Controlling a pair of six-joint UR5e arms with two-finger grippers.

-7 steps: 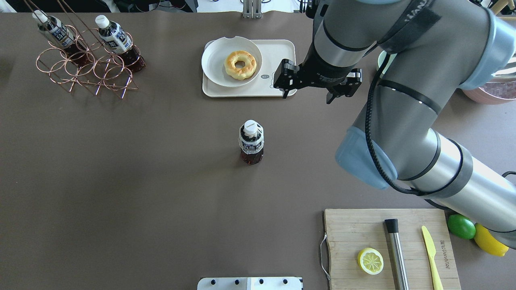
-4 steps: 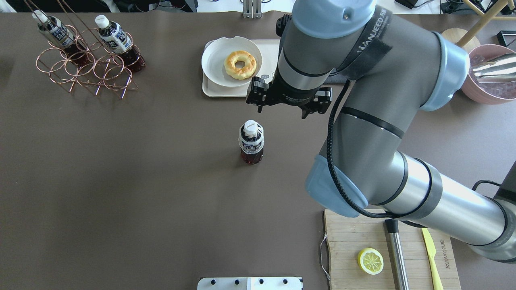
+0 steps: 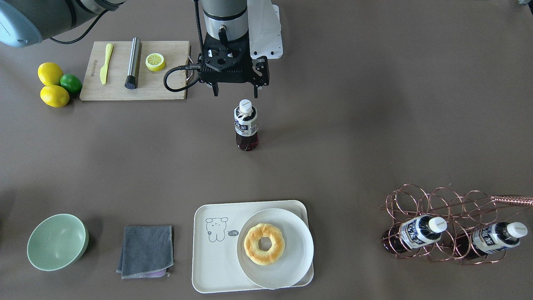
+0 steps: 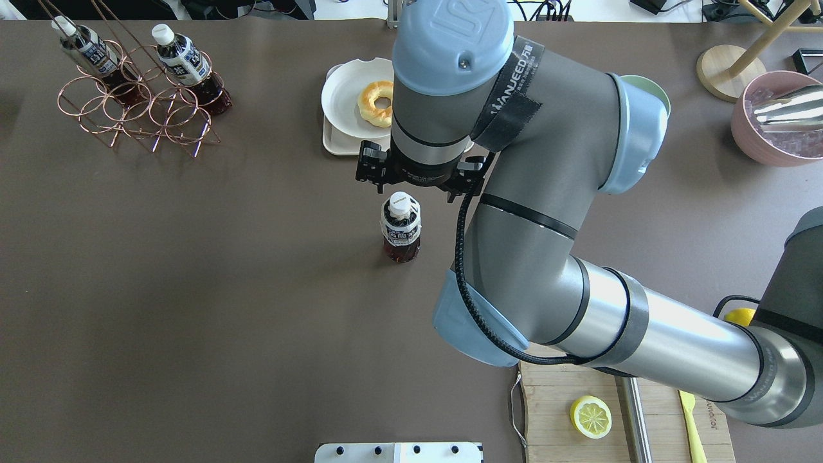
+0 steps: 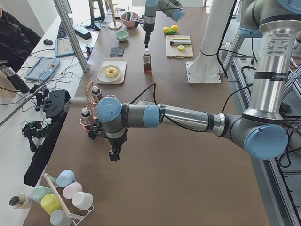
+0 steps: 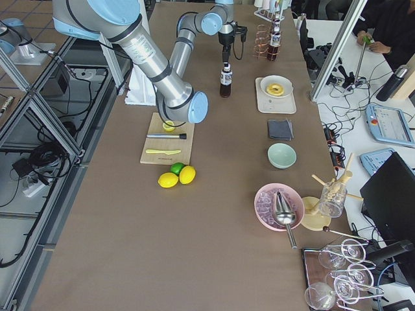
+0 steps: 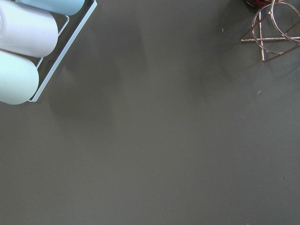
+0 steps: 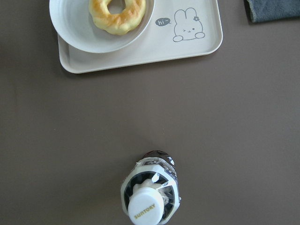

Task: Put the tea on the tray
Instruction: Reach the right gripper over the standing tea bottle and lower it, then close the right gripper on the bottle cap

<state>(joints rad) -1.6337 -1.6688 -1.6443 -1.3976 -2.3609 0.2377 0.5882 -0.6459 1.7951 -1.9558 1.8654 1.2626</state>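
One tea bottle [image 4: 400, 225] stands upright alone in the middle of the table, with a white cap and dark liquid; it also shows in the front view [image 3: 245, 125] and low in the right wrist view [image 8: 150, 197]. My right gripper [image 4: 415, 191] [image 3: 234, 91] hangs open above its cap, apart from it and empty. The cream tray [image 4: 331, 146] [image 3: 212, 258] [image 8: 187, 47] lies farther out and holds a white plate [image 3: 300, 246] with a donut [image 3: 264, 243]. My left gripper [image 5: 113, 154] is over bare table near the rack; I cannot tell if it is open.
Two more tea bottles [image 4: 90, 54] [image 4: 186, 61] lie in a copper wire rack [image 4: 135, 109] at the far left. A cutting board [image 3: 166, 85], lemons [image 3: 52, 85], a green bowl [image 3: 57, 241] and a grey cloth [image 3: 145, 250] are on the right side. Cups [image 7: 23, 47] lie near my left wrist.
My right arm has swung left and back from the tray's right edge to above the standing bottle. Its gripper stays open. The bottle has not moved.
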